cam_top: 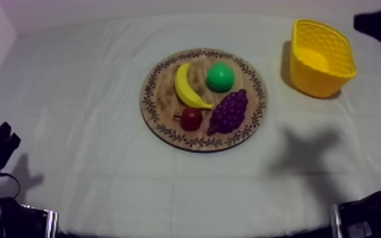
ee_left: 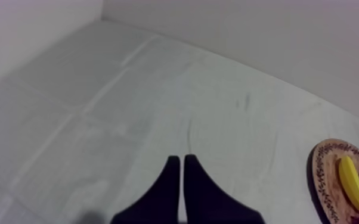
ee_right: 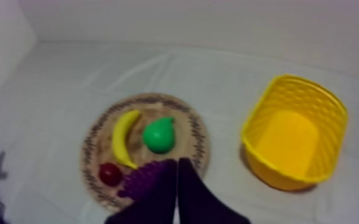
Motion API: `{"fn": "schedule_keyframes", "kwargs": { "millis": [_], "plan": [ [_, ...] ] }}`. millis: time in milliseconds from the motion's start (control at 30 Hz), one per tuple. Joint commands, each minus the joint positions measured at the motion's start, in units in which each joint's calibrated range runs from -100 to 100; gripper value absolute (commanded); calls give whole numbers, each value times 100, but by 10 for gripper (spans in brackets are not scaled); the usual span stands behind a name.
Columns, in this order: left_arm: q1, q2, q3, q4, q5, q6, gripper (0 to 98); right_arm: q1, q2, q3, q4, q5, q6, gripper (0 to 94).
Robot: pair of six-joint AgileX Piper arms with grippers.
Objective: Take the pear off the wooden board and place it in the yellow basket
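Two narrow empty wedges: left pincer (ee_left: pixel 180 161), right pincer (ee_right: pixel 176 162); pear (ee_right: pixel 158 134) on board (ee_right: pixel 91 146) tapered from right wrist, round from top.

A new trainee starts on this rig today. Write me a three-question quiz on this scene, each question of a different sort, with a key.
1. How many fruits lie on the wooden board?
2. True or false: the pear is already in the yellow basket.
3. The right gripper is: A open; B shut on nothing; C shut on the pear.

Key: 1 four; 2 false, the pear lies on the wooden board; 3 B.
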Motion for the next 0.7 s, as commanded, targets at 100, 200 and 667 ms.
{"fn": "schedule_keyframes", "kwargs": {
  "millis": [100, 200, 667],
  "plan": [
    [-3, -4, 0, 0, 2, 0, 1, -446, 901, -579, 20, -127, -292, 7],
    [-3, -4, 0, 0, 2, 0, 1, -619, 1348, -585, 88, -334, -492, 7],
    [-3, -4, 0, 0, 2, 0, 1, -897, 3487, -359, 247, -1383, -1005, 7]
  ]
}}
